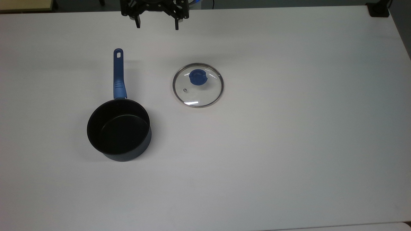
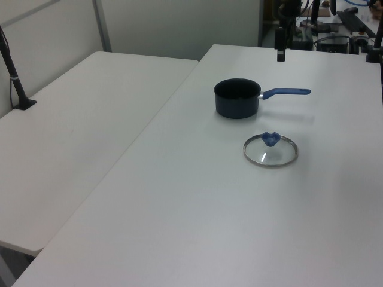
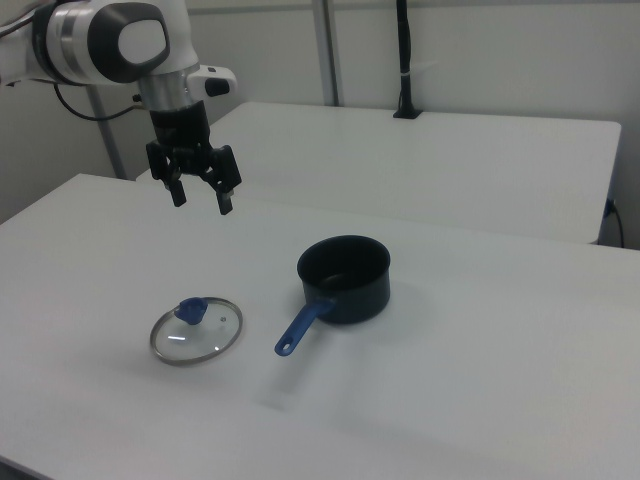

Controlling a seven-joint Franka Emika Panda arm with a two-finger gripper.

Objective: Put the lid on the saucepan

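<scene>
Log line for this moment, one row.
gripper: open, raised, empty | round clear glass lid: flat on white table | dark saucepan: uncovered, apart from lid

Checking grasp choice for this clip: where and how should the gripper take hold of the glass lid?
By the blue knob at the centre of the lid, coming straight down. The lid lies flat on the table, its rim flush, so the raised knob is likely the only graspable part.
</scene>
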